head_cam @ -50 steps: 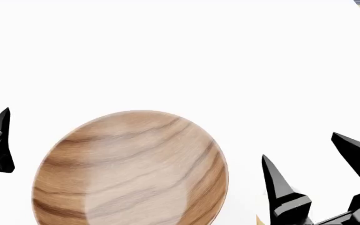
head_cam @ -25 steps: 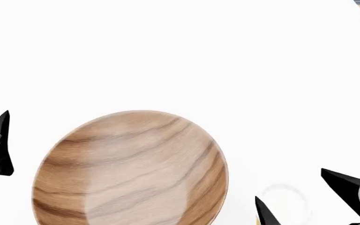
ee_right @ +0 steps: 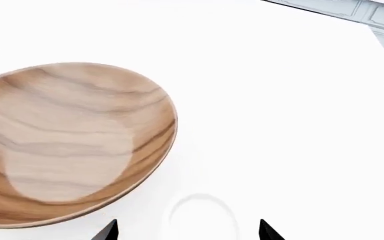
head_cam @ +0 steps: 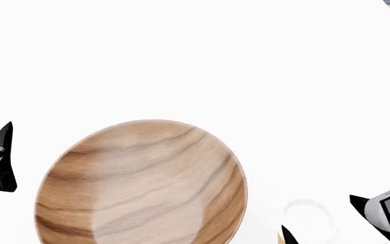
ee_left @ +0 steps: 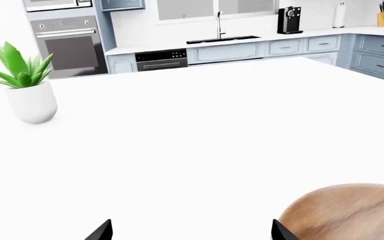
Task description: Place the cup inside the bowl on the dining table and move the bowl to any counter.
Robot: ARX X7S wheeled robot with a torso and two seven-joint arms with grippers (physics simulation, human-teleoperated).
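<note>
Left wrist view: your left gripper (ee_left: 190, 231), spread and empty, hovers over the dining table (ee_left: 199, 135) beside the bowl (ee_left: 352, 212).

Head view: the cup (head_cam: 306, 219) stands just right of the bowl's rim.

Right wrist view: your right gripper (ee_right: 187, 230) straddles the white lid, jaws apart, nothing held. An off-centre squeeze could topple the cup; bare tabletop lies all around.

No legible text, label, brand or number anywhere — none on the bowl (head_cam: 140, 185), none on the cup (ee_right: 202, 216) lid beside it, none on the far coffee machine (ee_left: 289, 20) — too small to tell.
</note>
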